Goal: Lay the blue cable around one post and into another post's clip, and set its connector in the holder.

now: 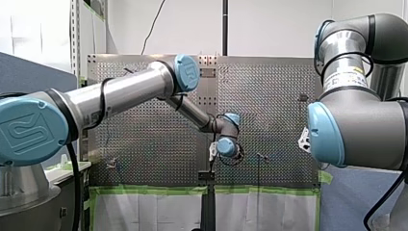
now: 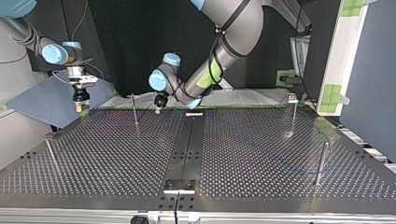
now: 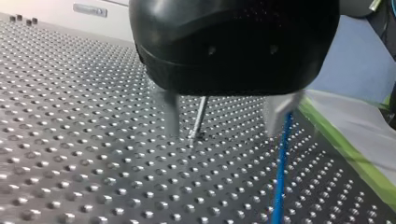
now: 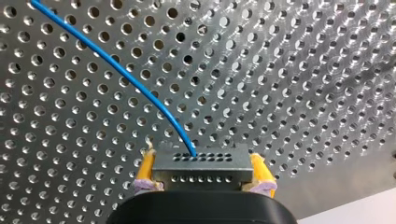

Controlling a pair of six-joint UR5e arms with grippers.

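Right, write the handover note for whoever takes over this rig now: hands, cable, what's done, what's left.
My right hand: shut on the grey connector, held above the perforated table. The blue cable leads away from the connector.
My left hand: open, low over the table. A thin post stands ahead between its fingers, and the cable runs down beside one finger.
Done: the connector is in grasp.
Left: lay the cable round a post, press it into a clip, seat the connector. No view shows any of these done.
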